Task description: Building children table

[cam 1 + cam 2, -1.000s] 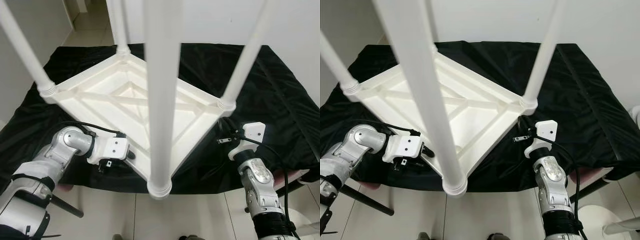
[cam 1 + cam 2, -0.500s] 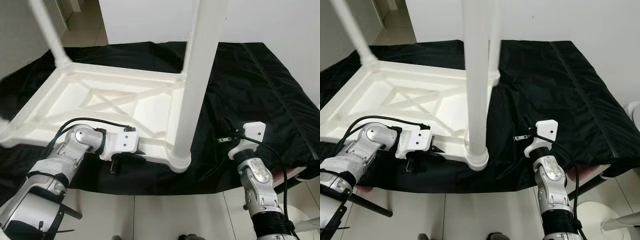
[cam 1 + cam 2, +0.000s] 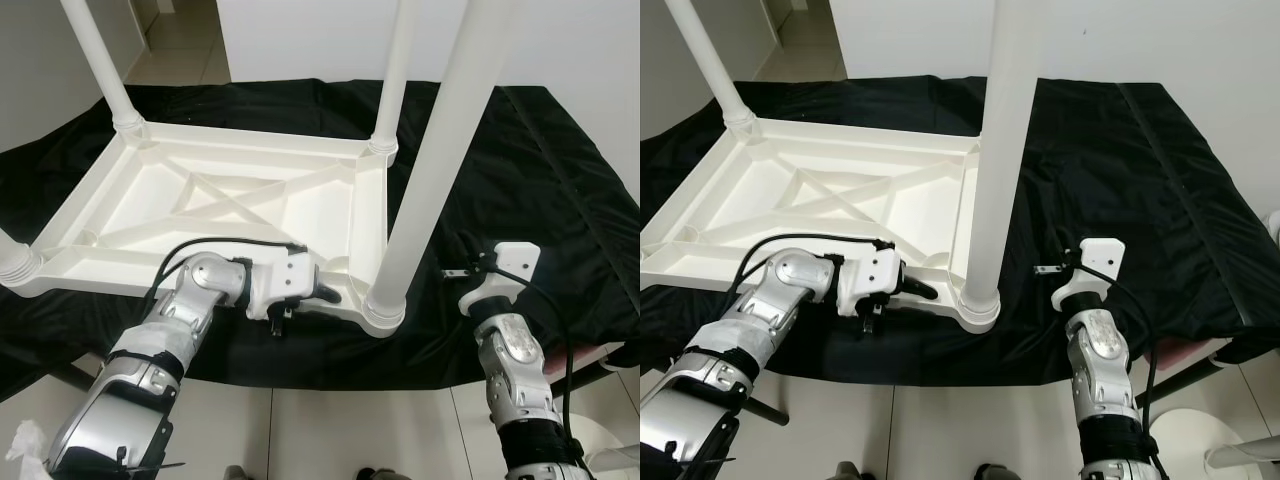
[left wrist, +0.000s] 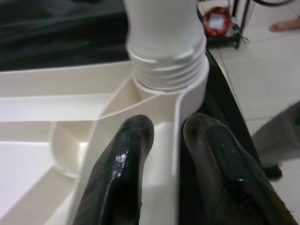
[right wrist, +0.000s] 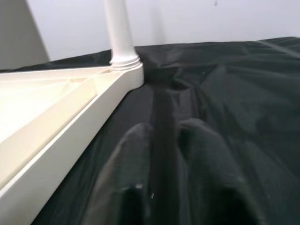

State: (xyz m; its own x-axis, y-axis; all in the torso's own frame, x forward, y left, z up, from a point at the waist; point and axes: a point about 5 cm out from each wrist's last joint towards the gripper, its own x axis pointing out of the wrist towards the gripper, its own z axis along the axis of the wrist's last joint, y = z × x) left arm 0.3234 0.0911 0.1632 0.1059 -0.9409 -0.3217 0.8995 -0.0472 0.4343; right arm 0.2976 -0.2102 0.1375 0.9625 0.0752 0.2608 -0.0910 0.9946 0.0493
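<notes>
Left gripper (image 4: 161,140) pinches table (image 3: 230,195) rim (upside down) — right gripper (image 5: 161,140) nearly closed, empty.

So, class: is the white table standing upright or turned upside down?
Upside down: the white table lies top-down on the black cloth, ribbed underside showing, legs pointing up.

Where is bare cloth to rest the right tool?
Free: the black cloth between the upturned table and the cloth's right edge, around the right tool. Crowded: the near corner, where the left tool pinches the table's rim beside the near leg.
</notes>
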